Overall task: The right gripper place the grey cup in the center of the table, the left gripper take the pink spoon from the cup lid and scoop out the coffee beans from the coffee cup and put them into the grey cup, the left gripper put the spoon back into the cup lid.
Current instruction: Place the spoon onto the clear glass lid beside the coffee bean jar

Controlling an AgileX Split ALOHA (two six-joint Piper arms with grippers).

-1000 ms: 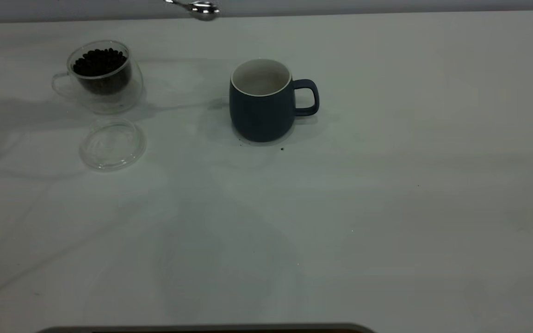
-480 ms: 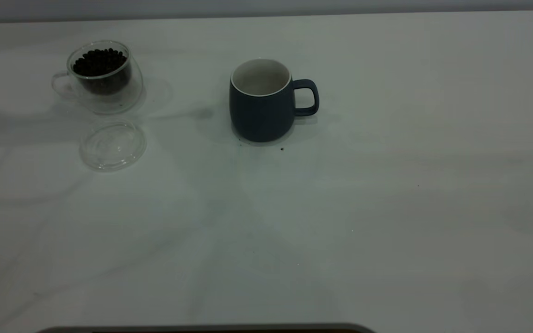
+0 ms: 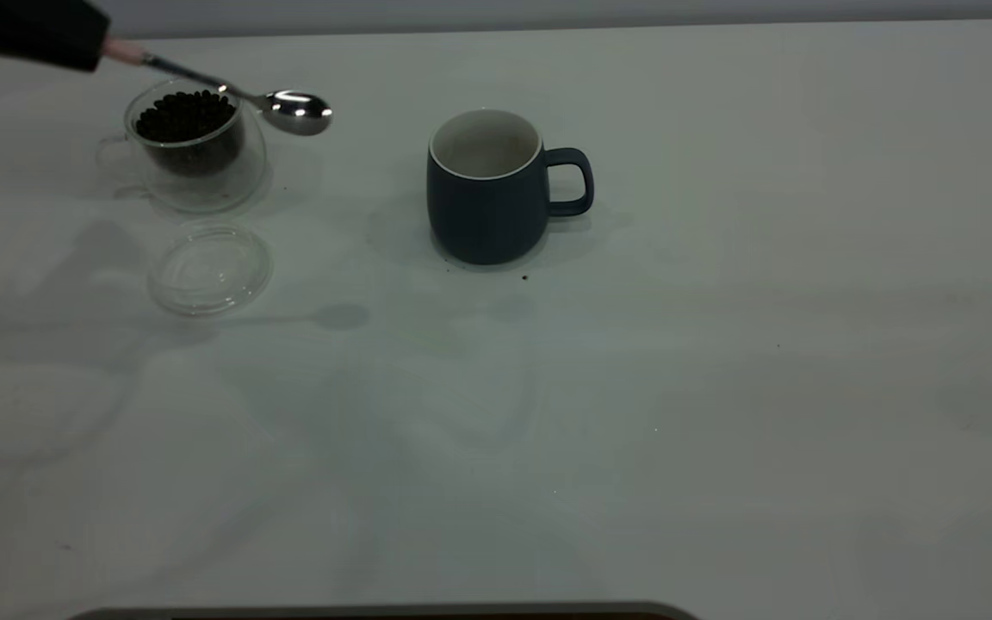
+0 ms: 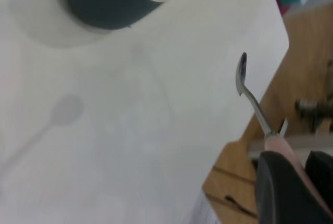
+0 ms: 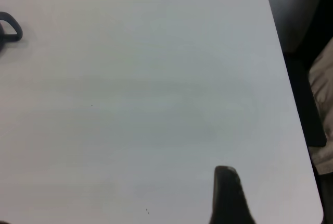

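My left gripper enters at the far left corner, shut on the pink spoon's pale handle. The spoon's stem crosses above the coffee cup. Its shiny bowl looks empty and hangs in the air just right of the cup's rim. The coffee cup holds a heap of coffee beans. The cup lid lies empty in front of the cup. The grey cup stands upright mid-table, handle to the right. In the left wrist view, the left gripper holds the spoon and the grey cup shows. The right gripper shows one finger.
The white table has a few dark specks, one just in front of the grey cup. In the right wrist view the grey cup's handle shows far off, and the table's edge runs near the right finger.
One second ago the spoon's bowl showed at the far edge behind the grey cup, then left view. Now the left gripper has come in at the far left, spoon above the coffee cup.
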